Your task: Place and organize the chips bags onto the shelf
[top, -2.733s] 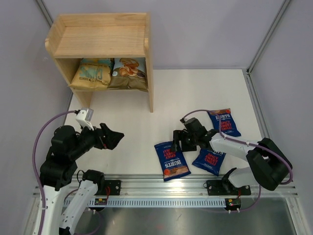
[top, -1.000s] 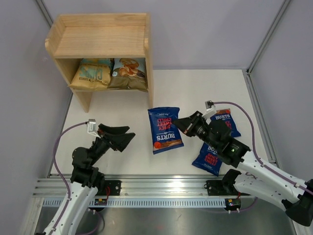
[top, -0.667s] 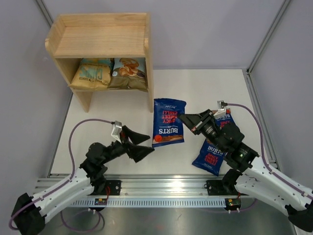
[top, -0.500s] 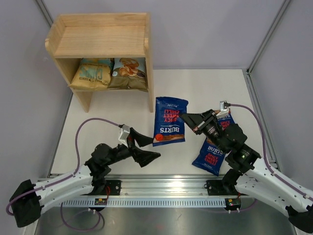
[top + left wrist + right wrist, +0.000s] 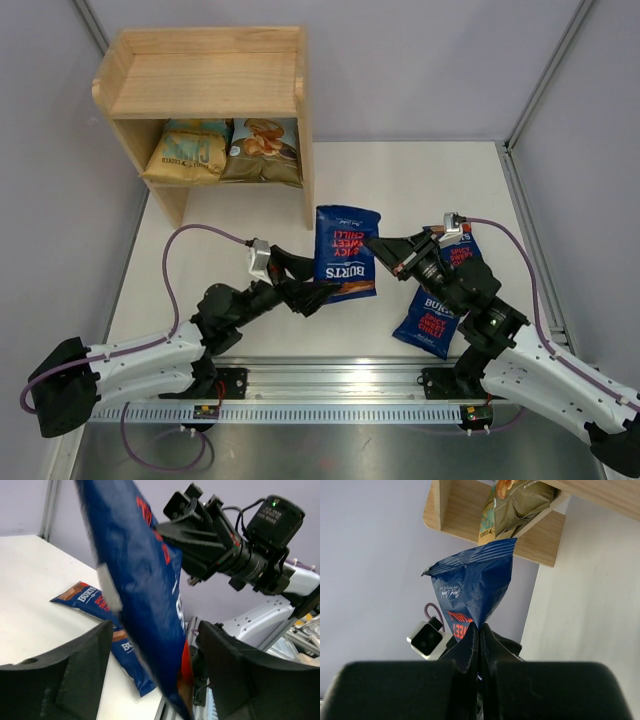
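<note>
My right gripper (image 5: 380, 250) is shut on the right edge of a dark-blue Burts chips bag (image 5: 347, 252) and holds it upright above the table; its pinch (image 5: 480, 630) on the crinkled bag (image 5: 472, 587) shows in the right wrist view. My left gripper (image 5: 318, 290) is at the bag's lower left corner. The bag (image 5: 145, 595) hangs between its fingers (image 5: 75, 675), with a gap on each side. Two more Burts bags lie on the table (image 5: 430, 322) (image 5: 462, 250). The wooden shelf (image 5: 200, 85) stands at the back left with two large bags (image 5: 188, 150) (image 5: 262, 150) on its lower tier.
The shelf's top tier (image 5: 205, 80) holds nothing. The shelf's right side panel (image 5: 307, 190) stands just behind the held bag. A metal rail (image 5: 330, 385) runs along the near table edge, and grey walls close in both sides.
My left arm has reached right, up to the held bag, and its jaws have narrowed around the bag's lower edge. The right gripper keeps the bag aloft, nearly still.
</note>
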### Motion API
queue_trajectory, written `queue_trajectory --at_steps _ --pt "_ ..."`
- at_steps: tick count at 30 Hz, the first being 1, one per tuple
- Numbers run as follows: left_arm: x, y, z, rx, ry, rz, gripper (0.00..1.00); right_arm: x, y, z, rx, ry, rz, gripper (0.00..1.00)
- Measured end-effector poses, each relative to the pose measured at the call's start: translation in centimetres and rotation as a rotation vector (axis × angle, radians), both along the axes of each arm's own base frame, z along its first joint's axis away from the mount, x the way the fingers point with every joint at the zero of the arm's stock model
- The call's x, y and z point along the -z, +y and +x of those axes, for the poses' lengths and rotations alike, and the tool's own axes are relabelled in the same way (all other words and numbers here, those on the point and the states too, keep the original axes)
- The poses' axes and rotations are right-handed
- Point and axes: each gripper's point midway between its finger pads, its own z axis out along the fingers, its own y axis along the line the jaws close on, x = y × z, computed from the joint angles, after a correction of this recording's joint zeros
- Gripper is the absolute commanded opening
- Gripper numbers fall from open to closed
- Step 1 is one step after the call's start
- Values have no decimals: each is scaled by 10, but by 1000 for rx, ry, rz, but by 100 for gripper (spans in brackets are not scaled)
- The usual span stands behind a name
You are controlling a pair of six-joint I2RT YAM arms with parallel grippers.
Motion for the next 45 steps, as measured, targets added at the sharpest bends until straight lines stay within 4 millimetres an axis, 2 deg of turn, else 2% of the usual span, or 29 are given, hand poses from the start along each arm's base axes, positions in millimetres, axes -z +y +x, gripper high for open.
queue_trajectory --at_steps 1,2,5,6,8,10,12,13,17,22,27,29,34,37,40,42,44,45 --pt "-4 -3 2 -3 1 -1 53 1 1 0 -5 3 2 0" --pt "-8 -6 4 -6 3 -5 36 0 1 -1 -6 3 5 0" --pt "-13 -10 7 -10 5 -9 25 -3 -1 -2 -4 -2 18 0" --pt "-13 -10 7 -10 6 -8 21 -4 -3 -4 -4 -5 20 6" --pt "-12 -11 5 -4 6 -5 17 -4 -6 -8 -8 -13 14 40" --pt "-9 -10 4 0 12 12 14 -6 -14 -12 11 -35 5 65" --pt "-7 -7 1 4 7 35 13 -13 -26 -15 40 -80 -6 75" --pt "-9 -6 -1 10 1 41 12 -16 -31 -19 48 -108 -19 85" --pt "-30 2 -13 71 -53 36 12 -27 -45 -34 43 -241 -102 100" --pt "-57 9 -31 200 -114 2 12 -37 -38 -65 -103 -393 -239 99" --pt "-68 2 -68 434 -145 -6 11 -56 -27 -104 -304 -532 -261 99" --pt "-71 2 -80 520 -150 -17 10 -57 -20 -113 -374 -553 -266 99" --pt "-79 4 -102 670 -162 -45 8 -46 -7 -118 -467 -545 -301 99" --pt "-85 4 -108 728 -169 -60 10 -48 -6 -123 -494 -561 -291 99" --pt "-88 0 -109 769 -159 -63 11 -57 -4 -133 -537 -602 -251 94" --pt "-87 -4 -108 784 -144 -57 12 -64 -3 -138 -562 -623 -223 85" --pt "-84 -7 -107 794 -125 -45 13 -67 -1 -140 -579 -630 -206 74" --pt "-82 -8 -107 798 -117 -38 14 -68 0 -140 -582 -630 -201 59"
